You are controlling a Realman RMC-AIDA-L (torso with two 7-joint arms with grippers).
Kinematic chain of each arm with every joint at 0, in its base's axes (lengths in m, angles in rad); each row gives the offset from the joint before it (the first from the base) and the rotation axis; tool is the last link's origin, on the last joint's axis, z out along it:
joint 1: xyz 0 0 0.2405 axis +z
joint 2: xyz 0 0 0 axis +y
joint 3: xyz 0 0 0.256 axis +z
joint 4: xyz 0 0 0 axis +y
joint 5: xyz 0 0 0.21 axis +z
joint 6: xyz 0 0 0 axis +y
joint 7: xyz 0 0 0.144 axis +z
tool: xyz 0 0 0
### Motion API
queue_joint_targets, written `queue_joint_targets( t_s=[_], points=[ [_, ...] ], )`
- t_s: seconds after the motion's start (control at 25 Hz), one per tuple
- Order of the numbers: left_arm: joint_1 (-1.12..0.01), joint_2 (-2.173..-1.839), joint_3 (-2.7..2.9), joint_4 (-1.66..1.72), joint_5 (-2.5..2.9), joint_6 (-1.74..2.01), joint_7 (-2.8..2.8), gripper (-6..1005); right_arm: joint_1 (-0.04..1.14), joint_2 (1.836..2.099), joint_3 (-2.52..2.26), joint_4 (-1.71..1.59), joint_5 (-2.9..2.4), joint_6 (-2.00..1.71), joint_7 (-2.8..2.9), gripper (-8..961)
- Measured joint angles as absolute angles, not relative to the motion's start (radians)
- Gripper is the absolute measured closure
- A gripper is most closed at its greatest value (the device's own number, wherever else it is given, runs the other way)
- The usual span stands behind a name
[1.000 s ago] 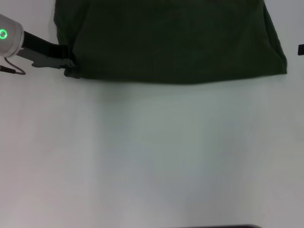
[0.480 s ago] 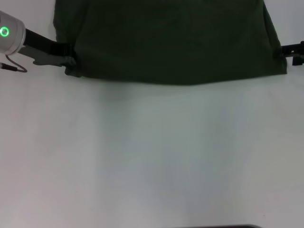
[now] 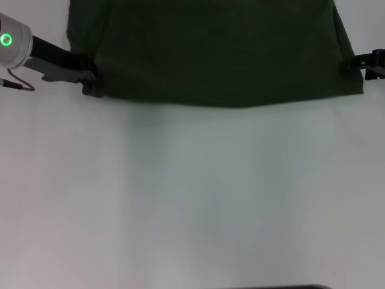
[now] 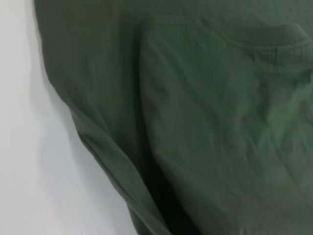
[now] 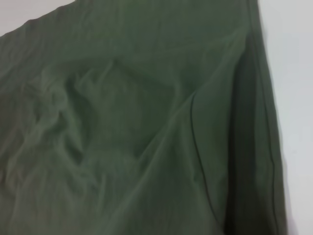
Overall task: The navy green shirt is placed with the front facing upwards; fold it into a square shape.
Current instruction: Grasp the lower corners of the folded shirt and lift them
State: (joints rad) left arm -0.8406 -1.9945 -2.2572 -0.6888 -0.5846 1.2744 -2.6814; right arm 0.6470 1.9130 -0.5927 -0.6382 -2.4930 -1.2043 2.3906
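On the table [image 3: 192, 198], the navy green shirt [image 3: 216, 48]

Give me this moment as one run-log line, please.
navy green shirt: flat on table | left gripper: at its left edge | right gripper: at its right edge

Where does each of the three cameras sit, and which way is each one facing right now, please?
Head view: on the robot's head, looking forward and down at the white table; the left gripper and right gripper show at the navy green shirt's two sides.
Left wrist view: on the left wrist, close over the shirt near its edge; no robot parts show.
Right wrist view: on the right wrist, close over the shirt; no robot parts show.
Shared: all three show the shirt and table.
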Motion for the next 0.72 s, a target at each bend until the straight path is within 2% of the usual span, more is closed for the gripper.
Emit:
queue_joint_targets(
  t_s=[0.4, 0.72],
  points=[
    [-0.839, -1.995, -2.258, -0.688, -0.586, 1.269, -2.681, 967, 0.665, 1.938, -0.628, -0.627, -2.495, -1.159, 2.384, 123],
    [-0.840, -1.996, -2.258, -0.691, -0.591, 1.268, -2.681, 967, 0.673, 1.942, -0.697, -0.607, -2.497, -1.136, 2.395, 164]
  ],
)
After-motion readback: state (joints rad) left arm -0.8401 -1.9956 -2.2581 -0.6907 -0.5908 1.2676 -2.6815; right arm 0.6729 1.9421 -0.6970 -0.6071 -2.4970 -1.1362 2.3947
